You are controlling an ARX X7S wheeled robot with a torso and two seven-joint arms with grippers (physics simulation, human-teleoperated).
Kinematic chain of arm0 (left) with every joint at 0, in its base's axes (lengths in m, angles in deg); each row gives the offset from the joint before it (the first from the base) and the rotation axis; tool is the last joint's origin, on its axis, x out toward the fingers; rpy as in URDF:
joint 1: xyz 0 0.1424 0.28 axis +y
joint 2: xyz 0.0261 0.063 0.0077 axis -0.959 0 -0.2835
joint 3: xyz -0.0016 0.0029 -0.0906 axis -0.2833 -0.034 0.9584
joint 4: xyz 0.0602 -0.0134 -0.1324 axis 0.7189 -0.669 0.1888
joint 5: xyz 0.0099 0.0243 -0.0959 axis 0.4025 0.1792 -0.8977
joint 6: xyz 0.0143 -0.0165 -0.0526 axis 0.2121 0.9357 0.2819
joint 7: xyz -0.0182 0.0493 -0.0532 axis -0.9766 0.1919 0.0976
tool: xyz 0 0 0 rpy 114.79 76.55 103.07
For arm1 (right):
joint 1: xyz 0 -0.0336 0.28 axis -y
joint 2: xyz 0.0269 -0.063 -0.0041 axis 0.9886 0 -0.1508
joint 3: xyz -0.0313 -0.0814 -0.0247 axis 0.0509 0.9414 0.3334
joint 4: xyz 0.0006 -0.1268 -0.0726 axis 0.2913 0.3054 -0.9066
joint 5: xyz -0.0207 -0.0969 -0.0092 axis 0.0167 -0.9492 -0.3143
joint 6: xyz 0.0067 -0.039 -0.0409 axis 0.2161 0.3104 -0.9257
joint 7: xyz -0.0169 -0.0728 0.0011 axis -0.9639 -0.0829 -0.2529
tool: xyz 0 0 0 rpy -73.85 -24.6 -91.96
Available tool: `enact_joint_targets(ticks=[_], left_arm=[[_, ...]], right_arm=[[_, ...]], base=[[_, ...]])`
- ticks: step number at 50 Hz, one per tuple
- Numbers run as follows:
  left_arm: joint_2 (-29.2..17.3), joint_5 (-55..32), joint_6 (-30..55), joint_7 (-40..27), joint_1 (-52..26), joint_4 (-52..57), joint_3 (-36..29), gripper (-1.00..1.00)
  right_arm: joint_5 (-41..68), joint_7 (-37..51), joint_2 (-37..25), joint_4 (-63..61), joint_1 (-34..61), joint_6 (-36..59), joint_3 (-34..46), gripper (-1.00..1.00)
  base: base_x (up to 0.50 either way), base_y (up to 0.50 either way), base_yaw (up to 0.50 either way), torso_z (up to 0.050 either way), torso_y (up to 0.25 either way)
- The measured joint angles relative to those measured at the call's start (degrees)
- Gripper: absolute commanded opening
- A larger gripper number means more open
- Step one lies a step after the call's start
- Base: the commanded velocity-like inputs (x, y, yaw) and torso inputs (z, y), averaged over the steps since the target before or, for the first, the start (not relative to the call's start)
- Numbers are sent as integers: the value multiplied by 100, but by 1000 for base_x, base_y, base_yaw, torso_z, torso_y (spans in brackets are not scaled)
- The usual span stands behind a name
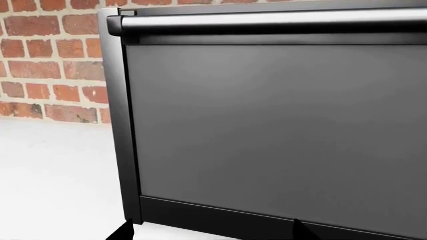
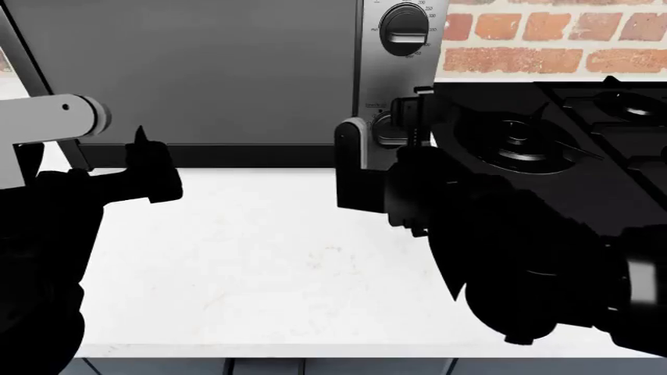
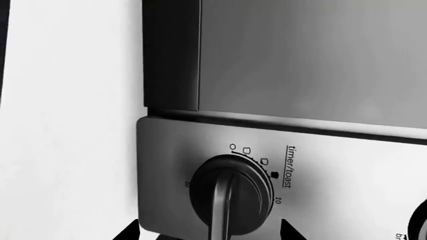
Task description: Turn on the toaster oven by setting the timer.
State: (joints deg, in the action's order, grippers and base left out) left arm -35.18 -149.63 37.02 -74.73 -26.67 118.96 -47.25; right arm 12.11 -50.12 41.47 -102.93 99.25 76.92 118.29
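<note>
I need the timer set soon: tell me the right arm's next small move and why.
Probably ease the right gripper straight forward, then close. In the right wrist view its fingertips straddle the timer without visibly touching it, and the raised bar sits between them. The head view shows the gripper right at the toaster oven panel.

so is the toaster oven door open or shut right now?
Shut. In the left wrist view the toaster oven door stands upright and flush in its frame, handle at its upper edge; the head view shows it flat too, with no gap.

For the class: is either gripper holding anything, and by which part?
Nothing is clearly held. The right gripper has its fingertips either side of the timer; contact cannot be told. The left gripper is empty.
</note>
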Motion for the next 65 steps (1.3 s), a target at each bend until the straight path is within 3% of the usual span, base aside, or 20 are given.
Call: enact_joint_targets(ticks=[27,28,65], left_arm=[[-26,26,-66,1,-6,-41,-53,100],[-28,26,-69,2,-3,-40,-54,100],[-63,41,-165,9,76,-20,-118,100]], right_arm=[[-50,-10,117,312,-19,-76,56,100],[-53,-7,120,320,-20,-77,54,-100],[-262,124,106,293,-90,-65,46,-100]], base=[[0,0,0,0,0],[0,0,0,0,0],[0,0,0,0,0]])
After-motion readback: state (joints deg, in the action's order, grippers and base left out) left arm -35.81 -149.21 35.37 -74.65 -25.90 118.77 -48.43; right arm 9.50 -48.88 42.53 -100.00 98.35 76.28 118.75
